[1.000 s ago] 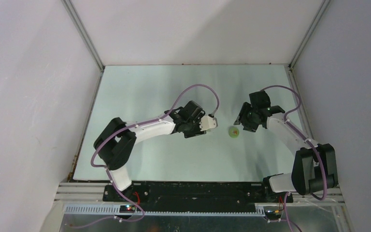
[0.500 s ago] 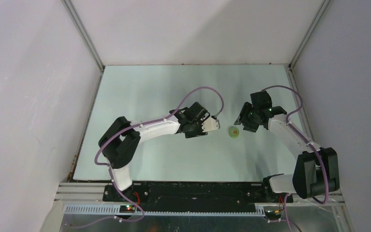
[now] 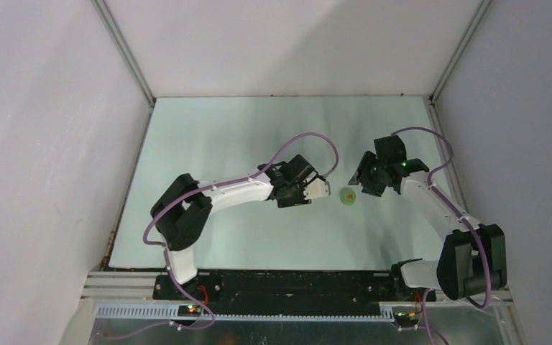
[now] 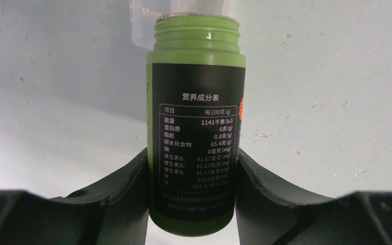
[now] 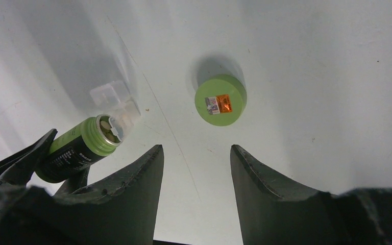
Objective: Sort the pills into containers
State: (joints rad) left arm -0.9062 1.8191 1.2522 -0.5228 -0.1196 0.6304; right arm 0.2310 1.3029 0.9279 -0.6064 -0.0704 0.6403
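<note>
Top external view, set against a second ago: the left arm has stretched a little further right, carrying the left claw (image 3: 315, 189) closer to the green cap (image 3: 347, 196). The cap lies where it lay on the tabletop (image 3: 223, 129), and the right claw (image 3: 363, 180) has barely shifted beside it.

From the left wrist, that claw is clamped on the green bottle (image 4: 196, 127), one finger against each side, the uncapped mouth pointing away. The clear box (image 4: 142, 23) sits just beyond the mouth, mostly hidden behind the bottle and cut off by the upper edge; whether they touch I cannot tell.

From the right wrist, the right claw's fingers stand apart with nothing between them, above the cap. The pills can be made out inside the bottle's mouth.
</note>
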